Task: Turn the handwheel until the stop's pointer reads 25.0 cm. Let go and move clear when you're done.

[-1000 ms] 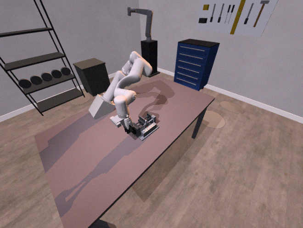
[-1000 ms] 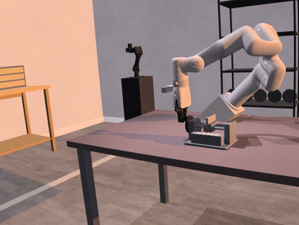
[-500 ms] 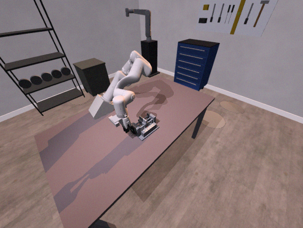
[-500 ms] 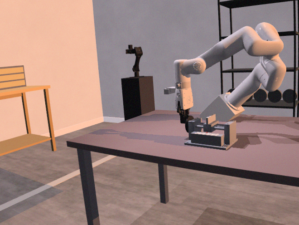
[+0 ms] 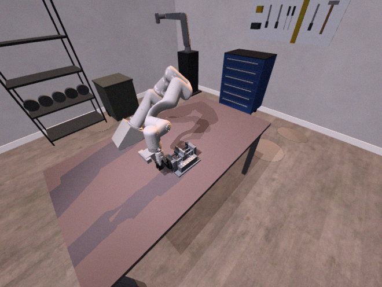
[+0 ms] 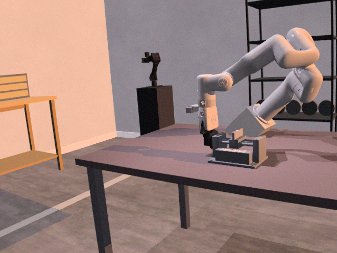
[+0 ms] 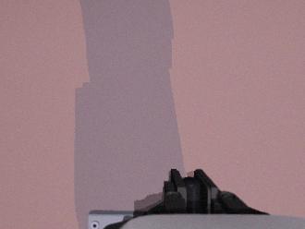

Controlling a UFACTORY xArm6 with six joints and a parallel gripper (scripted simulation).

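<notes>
On table (image 6: 152,160): grey stop fixture (image 6: 237,154), dark handwheel (image 6: 212,139) at end, claw (image 6: 207,139) clamped on it.

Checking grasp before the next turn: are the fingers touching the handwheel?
Touching. Exterior view: the gripper is shut on the dark handwheel at the fixture's left end.

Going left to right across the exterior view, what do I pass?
Wooden bench → black pedestal carrying a small dark arm → pincer shut on the handwheel → stop fixture → black shelf rack.
</notes>
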